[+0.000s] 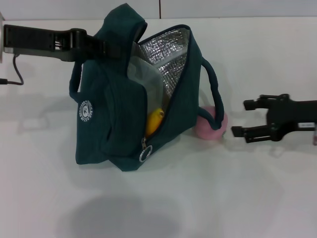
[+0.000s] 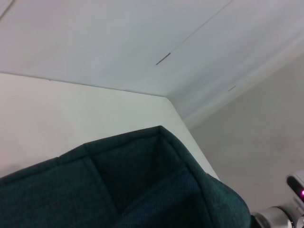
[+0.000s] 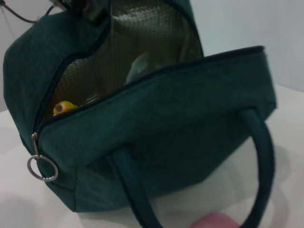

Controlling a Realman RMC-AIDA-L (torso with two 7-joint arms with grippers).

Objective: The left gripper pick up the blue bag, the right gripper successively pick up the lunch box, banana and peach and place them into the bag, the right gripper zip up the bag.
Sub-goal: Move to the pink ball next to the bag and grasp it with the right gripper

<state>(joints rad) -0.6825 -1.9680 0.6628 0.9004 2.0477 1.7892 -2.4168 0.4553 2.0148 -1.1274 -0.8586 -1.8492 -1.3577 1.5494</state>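
Fingers [image 1: 106,48] of the left gripper [image 1: 111,49] are pinching the top edge of the blue bag [image 1: 111,119] up around 11 o'clock in the head view, arm coming in flat from 9 o'clock. That keeps the bag upright on the white desk [image 1: 198,198] with its mouth gaping toward the right side, silver lining showing.

Over at 3 o'clock the right gripper [image 1: 240,118] sits low by the desk, its two pronged fingers [image 1: 255,104] spread apart with nothing between them, pointed at the bag and well apart from it.

Inside the bag you can see the lunch box [image 1: 143,74] standing on edge against the near wall, and the banana [image 1: 154,120] poking out below it, right by the zipper opening. The metal ring pull [image 1: 144,155] hangs at the bottom end of the zip, so the bag's not zipped at all.

The peach [image 1: 210,126] is not in the bag, it's on the desk just beside the bag's right side, partly behind one loop handle [image 1: 214,94], between the bag and the right gripper. The right wrist view shows the same: handle [image 3: 263,156] in front, pink peach [image 3: 218,222] at the edge, banana tip [image 3: 64,108] inside.
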